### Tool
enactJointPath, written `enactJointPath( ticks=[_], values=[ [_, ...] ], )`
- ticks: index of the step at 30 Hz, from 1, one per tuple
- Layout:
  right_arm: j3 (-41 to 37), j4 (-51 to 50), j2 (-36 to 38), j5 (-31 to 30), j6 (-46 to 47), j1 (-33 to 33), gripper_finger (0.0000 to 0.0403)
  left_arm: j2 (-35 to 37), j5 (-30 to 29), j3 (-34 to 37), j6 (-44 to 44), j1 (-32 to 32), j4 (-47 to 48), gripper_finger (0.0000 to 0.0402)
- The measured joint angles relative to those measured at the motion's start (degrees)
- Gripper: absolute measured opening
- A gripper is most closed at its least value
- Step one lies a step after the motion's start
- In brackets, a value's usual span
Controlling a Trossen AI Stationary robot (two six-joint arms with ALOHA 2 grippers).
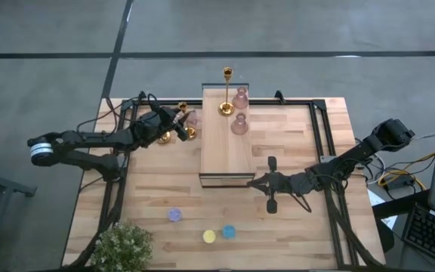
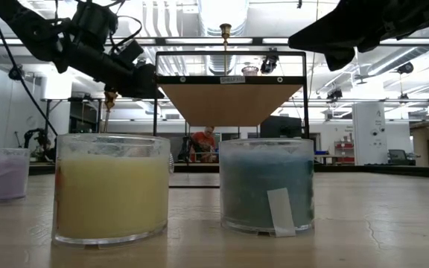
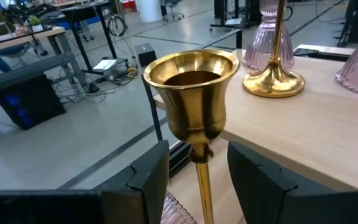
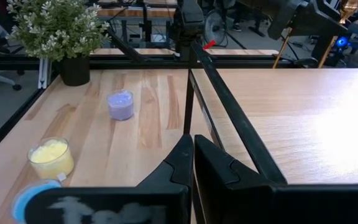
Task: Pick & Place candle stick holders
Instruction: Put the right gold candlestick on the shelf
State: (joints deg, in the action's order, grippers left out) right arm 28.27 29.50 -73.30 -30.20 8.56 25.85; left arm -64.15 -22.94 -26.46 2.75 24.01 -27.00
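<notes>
A gold candle stick holder (image 3: pixel 194 93) stands upright just left of the wood block (image 1: pixel 225 143), its round base (image 1: pixel 189 133) on the table. My left gripper (image 3: pixel 197 186) is open, with one finger on each side of the thin stem and a gap on both sides. A second gold holder (image 1: pixel 227 91) and two pink ones (image 1: pixel 240 98) (image 1: pixel 239 125) stand on the block. Another pink one (image 1: pixel 193 119) sits beside my left gripper (image 1: pixel 176 125). My right gripper (image 4: pixel 191 158) is shut and holds nothing, just right of the block's near end (image 1: pixel 259 181).
Purple (image 1: pixel 174 214), yellow (image 1: pixel 209 236) and blue (image 1: pixel 229 231) cups sit near the front edge. A green plant (image 1: pixel 123 245) stands at the front left corner. A third gold holder's base (image 1: pixel 165 137) lies under my left arm. A black frame (image 1: pixel 319 128) runs along the table's sides.
</notes>
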Motion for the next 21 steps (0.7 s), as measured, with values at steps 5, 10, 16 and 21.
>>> enactJointPath(
  ticks=[5,10,16,21],
  values=[
    [0.0,0.0,0.0,0.0,-0.2,0.0,0.0008,0.2,0.0,0.0,0.0,0.1,-0.2,0.0143],
    [-0.1,0.0,0.0,0.0,0.0,0.0,0.0008,0.2,0.1,0.0,1.0,0.2,-0.2,0.0067],
    [-0.2,0.0,0.0,0.0,0.2,0.0,0.0008,0.2,2.3,0.0,1.6,0.2,-0.3,0.0036],
    [-0.2,0.0,0.0,0.0,0.3,0.0,0.0008,2.0,4.5,0.1,-0.8,-0.1,0.3,0.0019]
  ],
)
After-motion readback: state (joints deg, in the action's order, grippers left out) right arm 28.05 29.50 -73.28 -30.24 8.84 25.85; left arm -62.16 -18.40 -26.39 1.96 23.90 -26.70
